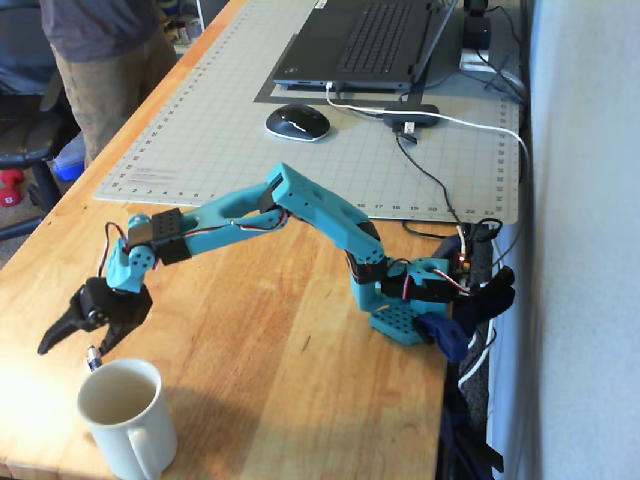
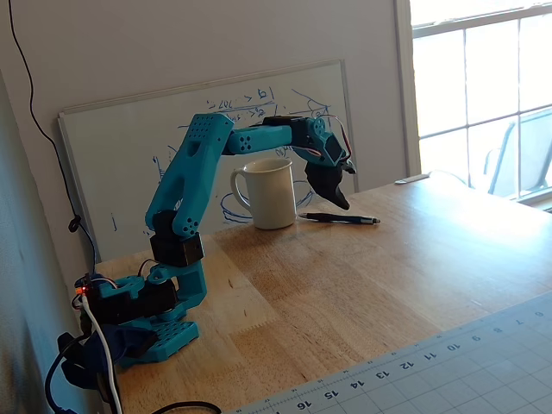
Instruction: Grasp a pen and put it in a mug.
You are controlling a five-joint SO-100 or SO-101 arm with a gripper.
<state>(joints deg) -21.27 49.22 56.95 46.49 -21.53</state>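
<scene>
One fixed view looks down steeply from above the mug [image 1: 120, 415] end of the tabletop [image 1: 290, 360], toward the laptop [image 1: 370, 40]. Another fixed view sits low near the cutting mat [image 2: 448, 371], facing the whiteboard [image 2: 216, 129]. Both share the arm [image 2: 185, 190] and mug [image 2: 269, 194].
</scene>
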